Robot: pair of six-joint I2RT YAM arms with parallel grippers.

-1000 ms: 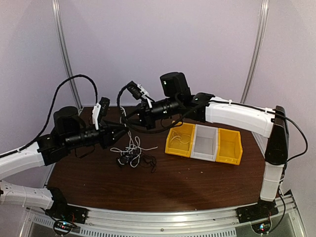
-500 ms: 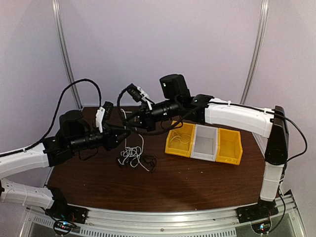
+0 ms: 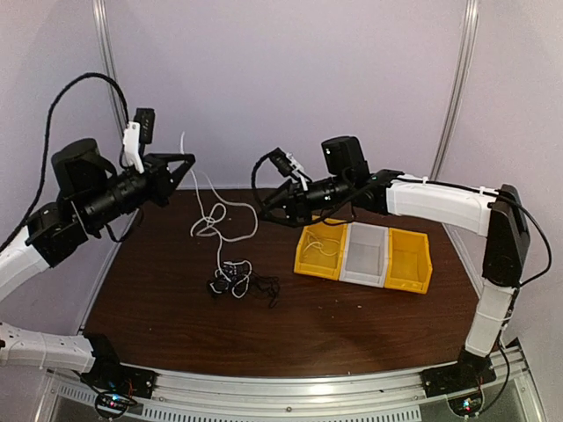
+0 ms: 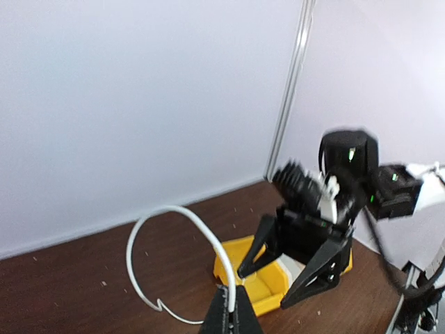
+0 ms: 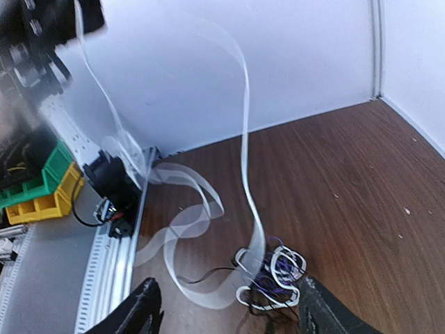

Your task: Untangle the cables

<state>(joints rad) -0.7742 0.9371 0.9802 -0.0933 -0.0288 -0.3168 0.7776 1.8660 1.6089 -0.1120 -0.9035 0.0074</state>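
Lifted toward the frame's upper left, the left tool (image 3: 182, 161) pinches the white cable (image 3: 208, 211); the right tool (image 3: 266, 204) gapes wide, empty, above the dark cables (image 3: 236, 283) on the counter (image 3: 352, 316).

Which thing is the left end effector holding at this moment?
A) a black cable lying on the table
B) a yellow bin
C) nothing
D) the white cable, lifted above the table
D: the left end effector is shut on the white cable, which hangs from it down to the dark clump on the table.
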